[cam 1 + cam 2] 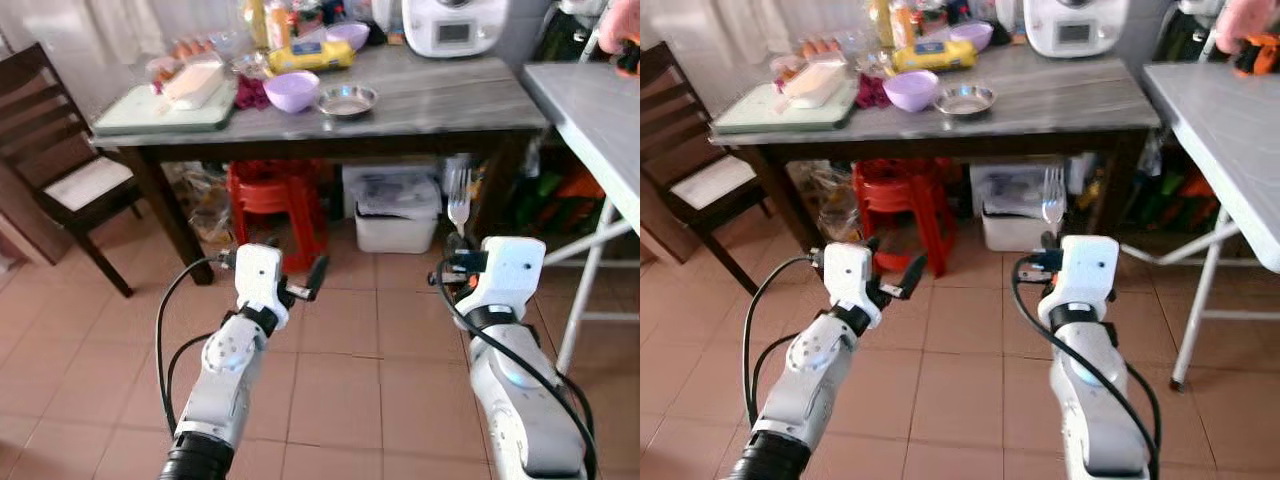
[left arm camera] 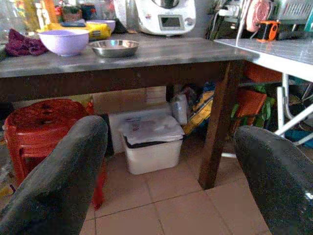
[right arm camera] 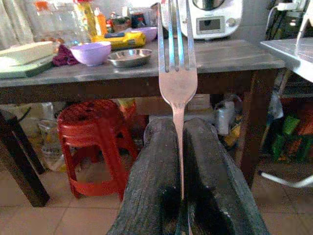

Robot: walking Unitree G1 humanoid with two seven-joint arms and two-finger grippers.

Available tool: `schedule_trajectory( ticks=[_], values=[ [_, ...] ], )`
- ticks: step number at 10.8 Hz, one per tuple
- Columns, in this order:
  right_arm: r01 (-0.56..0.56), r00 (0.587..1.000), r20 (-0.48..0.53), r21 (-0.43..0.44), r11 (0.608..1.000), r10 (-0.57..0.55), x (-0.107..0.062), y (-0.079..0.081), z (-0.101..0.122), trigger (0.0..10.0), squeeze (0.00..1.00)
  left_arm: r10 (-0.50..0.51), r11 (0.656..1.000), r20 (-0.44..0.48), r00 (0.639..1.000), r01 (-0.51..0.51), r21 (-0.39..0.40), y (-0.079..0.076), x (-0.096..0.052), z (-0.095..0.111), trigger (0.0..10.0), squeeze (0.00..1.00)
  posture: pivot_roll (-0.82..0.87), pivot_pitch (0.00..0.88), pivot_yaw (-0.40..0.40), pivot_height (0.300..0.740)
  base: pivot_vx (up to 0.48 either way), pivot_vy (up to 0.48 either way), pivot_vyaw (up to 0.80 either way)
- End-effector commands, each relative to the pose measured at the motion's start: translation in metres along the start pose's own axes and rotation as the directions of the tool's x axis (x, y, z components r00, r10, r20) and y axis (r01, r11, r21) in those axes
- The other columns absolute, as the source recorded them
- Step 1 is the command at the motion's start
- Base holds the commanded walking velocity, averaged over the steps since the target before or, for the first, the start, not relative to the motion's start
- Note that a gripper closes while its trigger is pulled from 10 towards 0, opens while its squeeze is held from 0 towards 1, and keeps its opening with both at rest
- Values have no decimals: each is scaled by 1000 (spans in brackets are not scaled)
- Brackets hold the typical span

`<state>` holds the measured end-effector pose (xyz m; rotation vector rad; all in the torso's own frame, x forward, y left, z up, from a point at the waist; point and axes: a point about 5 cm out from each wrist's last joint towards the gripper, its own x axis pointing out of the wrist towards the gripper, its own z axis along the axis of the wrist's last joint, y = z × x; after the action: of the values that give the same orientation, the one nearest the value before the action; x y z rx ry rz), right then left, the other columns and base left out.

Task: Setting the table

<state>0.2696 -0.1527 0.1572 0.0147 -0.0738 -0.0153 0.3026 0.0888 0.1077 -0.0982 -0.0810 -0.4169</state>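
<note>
My right gripper (image 1: 456, 256) is shut on the handle of a silver fork (image 1: 458, 198), which stands upright with its tines pointing up. The right wrist view has the fork (image 3: 177, 73) rising between the two closed black fingers (image 3: 156, 166). To the left, at the same height, my left gripper (image 1: 302, 281) is open and holds nothing; its fingers (image 2: 58, 171) stand wide apart in the left wrist view. Both grippers hover above the tiled floor, a short way in front of a dark wooden table (image 1: 440, 100). On the table sit a purple bowl (image 1: 292, 90) and a small steel dish (image 1: 346, 100).
The table also bears a green tray (image 1: 165, 112) with a container, bottles and a white appliance (image 1: 455, 25). A red stool (image 1: 275, 200) and a white bin (image 1: 397, 215) stand under it. A dark chair (image 1: 60, 170) is at left, a white folding table (image 1: 590, 110) at right.
</note>
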Motion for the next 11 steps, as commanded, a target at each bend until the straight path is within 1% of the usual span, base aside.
schedule_trajectory(
  ticks=[1, 2, 3, 4, 5, 6, 7, 9, 10, 11],
  values=[
    [12, 1000, 21, -1, 1000, -12, 1, -1, 5, 10000, 0, 10, 1000, 10, 1000, -10, 6, 6, -2, 3, 10000, 0, -173, 71, 102, 740, 244, 0, 0],
    [19, 1000, 24, -7, 1000, -19, -2, -3, 4, 10000, 0, 40, 999, 13, 999, -41, 7, 11, -5, 3, 10000, 0, -173, 71, 105, 740, 259, 0, 0],
    [38, 999, 15, -20, 999, -37, -8, -10, 0, 10000, 0, 84, 996, 6, 996, -84, 23, 22, -16, 1, 10000, 0, -166, 71, 109, 740, 262, 0, 0],
    [53, 999, 5, -24, 998, -53, -12, -14, -3, 10000, 0, 106, 994, 1, 994, -106, 35, 28, -23, 0, 10000, 0, -159, 69, 110, 740, 262, 0, 0],
    [73, 997, -17, -27, 997, -73, -18, -19, -9, 10000, 0, 131, 990, -10, 991, -130, 49, 35, -34, -3, 10000, 0, -152, 67, 110, 740, 292, 0, 0],
    [80, 996, -32, -27, 996, -81, -22, -21, -13, 10000, 0, 142, 988, -21, 990, -141, 59, 38, -41, -5, 10000, 0, -150, 67, 111, 740, 307, 0, 0],
    [66, 997, -37, -53, 996, -68, -25, -22, -15, 10000, 0, 140, 989, -41, 989, -138, 62, 40, -51, -8, 10000, 0, -146, 67, 111, 740, 334, 0, 0],
    [72, 997, -31, -61, 996, -74, -23, -27, -13, 10000, 0, 136, 989, -44, 990, -133, 60, 38, -52, -8, 10000, 0, -146, 69, 107, 740, 351, 0, 0],
    [73, 997, -26, -58, 996, -74, -22, -27, -12, 10000, 0, 132, 990, -44, 990, -129, 53, 36, -51, -8, 10000, 0, -147, 69, 107, 740, 364, 0, 0],
    [71, 997, -27, -52, 996, -72, -22, -26, -11, 10000, 0, 123, 992, -45, 991, -121, 45, 32, -51, -7, 10000, 0, -149, 69, 109, 740, 364, 0, -413]
  ],
)
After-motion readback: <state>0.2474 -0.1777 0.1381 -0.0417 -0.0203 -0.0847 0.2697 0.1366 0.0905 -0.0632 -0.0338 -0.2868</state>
